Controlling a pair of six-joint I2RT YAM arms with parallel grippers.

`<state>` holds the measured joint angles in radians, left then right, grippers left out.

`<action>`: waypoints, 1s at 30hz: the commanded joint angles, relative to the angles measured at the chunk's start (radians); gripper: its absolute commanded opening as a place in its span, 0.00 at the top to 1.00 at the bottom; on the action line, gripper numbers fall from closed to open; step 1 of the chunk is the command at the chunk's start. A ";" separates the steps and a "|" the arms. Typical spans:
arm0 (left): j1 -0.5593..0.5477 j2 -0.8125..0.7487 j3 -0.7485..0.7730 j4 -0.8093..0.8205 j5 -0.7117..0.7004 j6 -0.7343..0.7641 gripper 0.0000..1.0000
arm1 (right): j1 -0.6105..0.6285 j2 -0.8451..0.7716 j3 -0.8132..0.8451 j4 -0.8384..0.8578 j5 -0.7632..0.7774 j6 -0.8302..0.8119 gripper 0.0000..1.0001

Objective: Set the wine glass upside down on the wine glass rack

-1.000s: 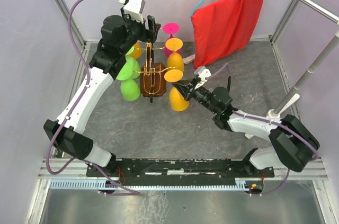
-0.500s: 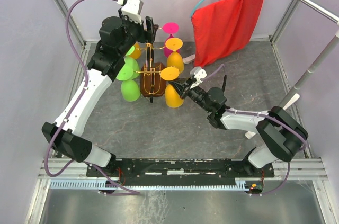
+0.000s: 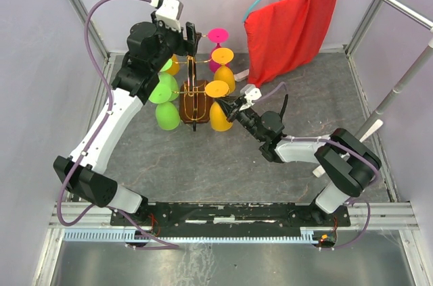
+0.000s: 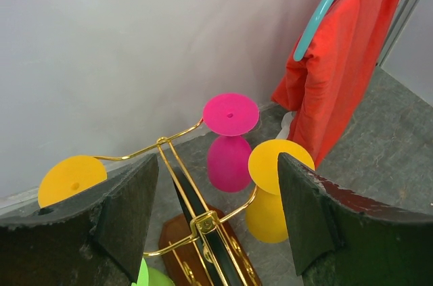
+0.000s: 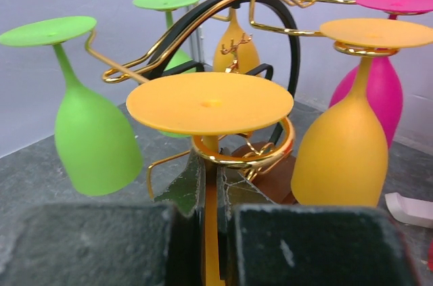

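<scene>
Right gripper was clamped tight on the stem of the orange wine glass, held upside down so its foot sat over a gold ring of the rack with the bowl hanging below. Left gripper hung above the rack top, jaws wide apart and holding nothing, probably just keeping clear

1. Top external: high behind the near edge, facing down over the whole table.
2. Left wrist: close above the wine glass rack, angled downward.
3. Right wrist: low, level, very near; all views share the rack.
</scene>
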<state>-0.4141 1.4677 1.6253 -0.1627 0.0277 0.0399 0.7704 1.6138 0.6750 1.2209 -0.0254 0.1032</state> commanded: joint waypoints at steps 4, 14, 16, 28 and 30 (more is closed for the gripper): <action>0.007 -0.038 -0.023 0.036 -0.009 0.040 0.22 | -0.005 0.043 0.027 0.108 0.113 -0.044 0.99; 0.015 -0.028 -0.018 0.053 -0.009 0.030 0.21 | -0.005 0.016 -0.017 0.091 0.155 -0.090 0.99; 0.017 -0.025 -0.018 0.057 -0.008 0.028 0.21 | -0.005 0.006 -0.031 0.082 0.154 -0.100 0.99; 0.029 -0.028 -0.045 0.084 -0.006 0.008 0.21 | -0.004 -0.060 -0.055 -0.001 0.100 -0.105 0.99; 0.030 -0.034 -0.051 0.083 -0.009 0.006 0.21 | -0.005 -0.061 -0.051 -0.009 0.075 -0.104 0.99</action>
<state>-0.3920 1.4651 1.5860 -0.1364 0.0273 0.0502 0.7692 1.5787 0.6216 1.2488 0.1043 0.0196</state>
